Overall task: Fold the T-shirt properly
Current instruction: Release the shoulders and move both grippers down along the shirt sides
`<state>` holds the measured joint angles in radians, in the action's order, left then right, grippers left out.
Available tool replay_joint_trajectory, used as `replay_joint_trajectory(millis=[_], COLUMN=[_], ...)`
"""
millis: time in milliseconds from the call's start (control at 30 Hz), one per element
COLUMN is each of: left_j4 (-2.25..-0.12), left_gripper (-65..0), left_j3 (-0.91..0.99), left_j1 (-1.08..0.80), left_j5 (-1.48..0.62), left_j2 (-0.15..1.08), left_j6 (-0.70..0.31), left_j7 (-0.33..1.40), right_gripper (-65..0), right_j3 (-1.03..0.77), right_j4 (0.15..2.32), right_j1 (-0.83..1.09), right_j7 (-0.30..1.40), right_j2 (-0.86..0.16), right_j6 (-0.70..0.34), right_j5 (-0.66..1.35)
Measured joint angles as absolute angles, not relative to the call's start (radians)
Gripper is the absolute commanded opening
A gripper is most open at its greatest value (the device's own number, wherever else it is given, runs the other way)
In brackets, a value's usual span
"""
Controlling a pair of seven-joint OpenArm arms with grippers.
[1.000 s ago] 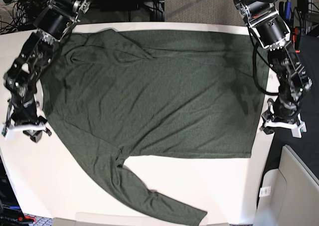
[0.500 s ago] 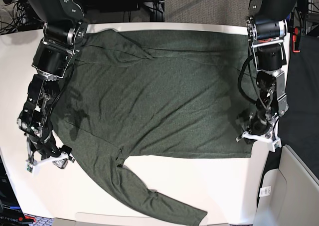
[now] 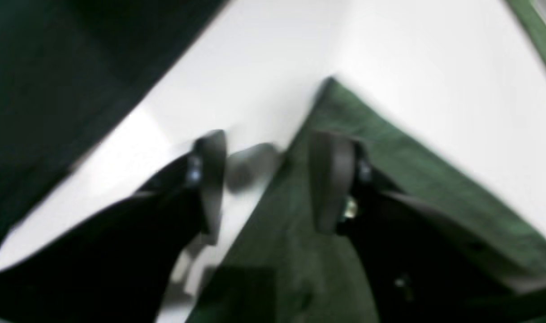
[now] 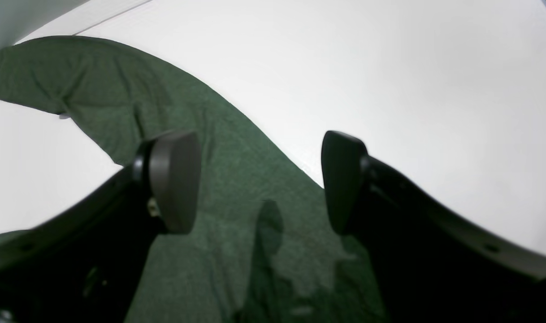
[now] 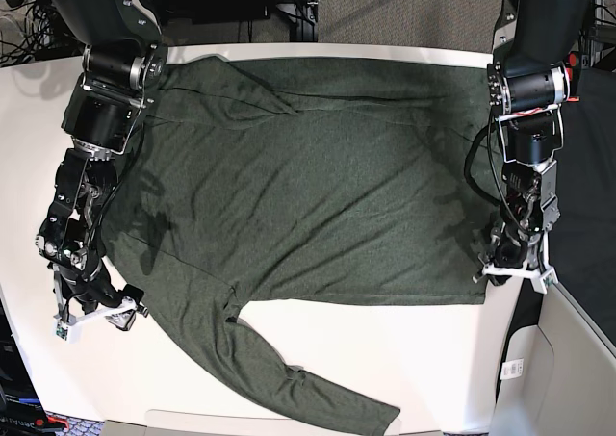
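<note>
The dark olive-green T-shirt (image 5: 308,186) lies spread flat on the white table (image 5: 423,359), with one long sleeve (image 5: 308,388) trailing to the front edge. My left gripper (image 5: 513,274) is low at the shirt's front right hem corner. In the blurred left wrist view it (image 3: 270,179) is open, one finger (image 3: 331,179) over the fabric (image 3: 389,179) and the other over bare table. My right gripper (image 5: 94,313) is at the shirt's left edge. In the right wrist view it (image 4: 259,179) is open and empty, straddling the fabric (image 4: 228,148).
A grey bin (image 5: 568,359) stands off the table's front right corner, next to a white tag (image 5: 512,369). Cables and dark equipment (image 5: 241,3) sit behind the back edge. Bare table shows in front of the hem.
Both arms have swung from the table's sides toward the front. The left gripper is now at the hem corner and the right gripper at the shirt's left edge. The shirt has not moved.
</note>
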<state>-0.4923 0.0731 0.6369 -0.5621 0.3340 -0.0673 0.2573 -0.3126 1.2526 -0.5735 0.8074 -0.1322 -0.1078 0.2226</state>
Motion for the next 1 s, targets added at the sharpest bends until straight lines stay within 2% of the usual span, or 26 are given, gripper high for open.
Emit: replay_joint_trajectory(millis=[333,833,900,1000], left_j4=[-0.498,-0.585,-0.585,-0.588], left_gripper=[-31.2,-31.3,-33.2,-40.4], left_j3=[0.067,-0.183,-0.236,-0.295], left_j1=[0.623,0.578,0.579,0.580], left_j5=[-0.564,-0.563,-0.563,-0.561], left_j2=[0.327,0.275,0.275,0.276], left_j6=[-0.079,-0.078,-0.078,-0.075], left_j7=[0.257,0.218,0.212,0.204], right_gripper=[-23.0,-23.0,-23.0,-23.0], right_j3=[-0.313,-0.313,-0.313,-0.313], right_j4=[1.253,1.253,1.253,1.253], right_j1=[-0.574,-0.560,-0.560,-0.560], right_j7=[0.807,0.807,0.807,0.807], right_j2=[-0.131,-0.130,-0.129,-0.129], right_j6=[-0.108,-0.108,-0.109,-0.108], right_j5=[0.223,0.223,0.223,0.223])
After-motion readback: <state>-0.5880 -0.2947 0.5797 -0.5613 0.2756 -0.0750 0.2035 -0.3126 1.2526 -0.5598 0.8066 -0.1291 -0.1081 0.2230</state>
